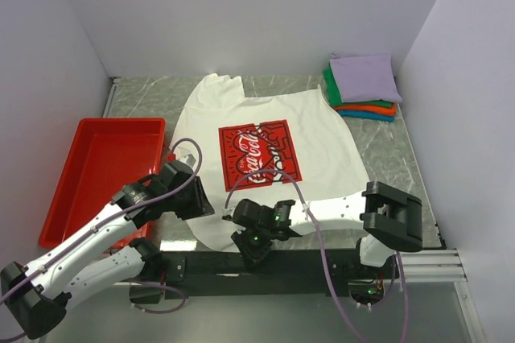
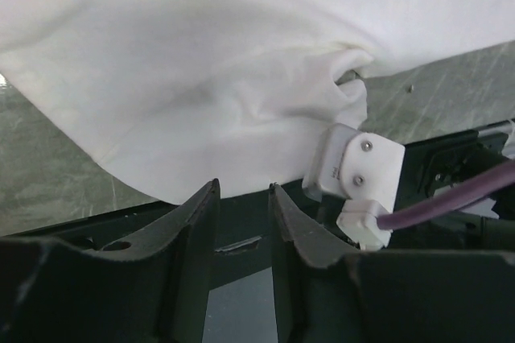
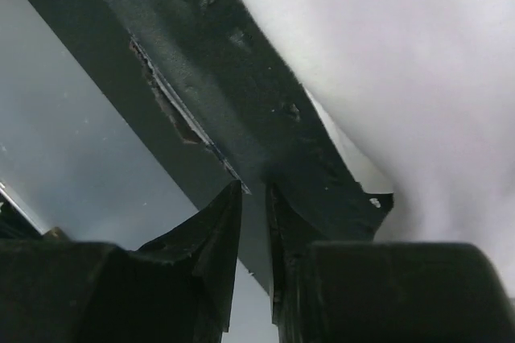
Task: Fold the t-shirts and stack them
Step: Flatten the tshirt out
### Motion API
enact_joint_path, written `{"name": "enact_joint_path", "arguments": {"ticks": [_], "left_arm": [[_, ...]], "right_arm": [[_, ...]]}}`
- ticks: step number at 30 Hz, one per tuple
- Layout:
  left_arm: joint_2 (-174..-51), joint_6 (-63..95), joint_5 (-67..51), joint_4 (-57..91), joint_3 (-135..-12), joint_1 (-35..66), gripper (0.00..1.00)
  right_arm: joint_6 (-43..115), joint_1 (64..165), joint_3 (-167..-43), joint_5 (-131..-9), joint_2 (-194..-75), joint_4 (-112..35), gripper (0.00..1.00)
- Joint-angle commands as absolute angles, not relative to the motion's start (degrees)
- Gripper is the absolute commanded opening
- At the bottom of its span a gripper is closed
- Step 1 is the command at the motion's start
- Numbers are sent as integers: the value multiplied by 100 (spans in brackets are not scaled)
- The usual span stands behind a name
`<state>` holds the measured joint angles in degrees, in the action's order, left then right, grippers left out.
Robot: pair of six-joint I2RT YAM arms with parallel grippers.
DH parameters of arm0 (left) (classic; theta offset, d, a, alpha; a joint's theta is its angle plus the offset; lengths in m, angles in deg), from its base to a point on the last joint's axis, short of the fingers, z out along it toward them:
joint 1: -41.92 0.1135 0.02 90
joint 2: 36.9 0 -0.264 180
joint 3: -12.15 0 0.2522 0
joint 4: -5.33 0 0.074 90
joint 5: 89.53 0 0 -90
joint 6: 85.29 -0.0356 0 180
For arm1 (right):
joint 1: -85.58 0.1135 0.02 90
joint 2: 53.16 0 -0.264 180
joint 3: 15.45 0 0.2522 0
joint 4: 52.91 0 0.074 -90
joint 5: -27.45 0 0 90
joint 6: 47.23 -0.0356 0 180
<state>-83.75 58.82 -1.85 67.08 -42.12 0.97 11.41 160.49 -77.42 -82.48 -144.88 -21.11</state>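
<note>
The large white t-shirt point(image 1: 265, 113) with the red Coca-Cola print point(image 1: 259, 154) lies spread flat in the middle of the table. My left gripper point(image 1: 201, 202) is at its near-left hem. In the left wrist view the gripper point(image 2: 244, 186) is narrowly open and empty, and the rumpled hem point(image 2: 201, 77) lies just past the tips. My right gripper point(image 1: 251, 238) is at the near hem's middle. In the right wrist view the gripper point(image 3: 254, 186) is narrowly open and empty over the black edge rail point(image 3: 241, 77), with white cloth point(image 3: 418, 77) to the right. The folded lavender point(image 1: 364, 76), green point(image 1: 328, 85), orange point(image 1: 366, 107) and teal point(image 1: 372, 116) tees are stacked at the back right.
A red plastic tray point(image 1: 96, 166) stands at the left, beside my left arm. White walls close the table on the left, back and right. The right arm's white connector with its purple cable point(image 2: 362, 170) sits close to my left gripper.
</note>
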Motion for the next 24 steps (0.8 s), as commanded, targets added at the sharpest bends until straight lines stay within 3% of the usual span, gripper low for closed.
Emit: {"name": "enact_joint_path", "arguments": {"ticks": [1,6,15,24], "left_arm": [[-8243,5692,-629,6646,-4160,88,37],[-8094,5569,-928,6567,-4081,79,43],[-7803,5744,-885,6435,-3755,-281,56],[-7926,7105,28,5908,-3228,-1669,53]], "right_arm": [[911,16064,-7939,-8333,-14308,-2149,26],[761,15880,-7721,-7258,-13632,-1701,41],[699,15765,-7193,-5528,-12067,-1085,59],[261,15310,-6402,-5429,-11908,-1576,60]]}}
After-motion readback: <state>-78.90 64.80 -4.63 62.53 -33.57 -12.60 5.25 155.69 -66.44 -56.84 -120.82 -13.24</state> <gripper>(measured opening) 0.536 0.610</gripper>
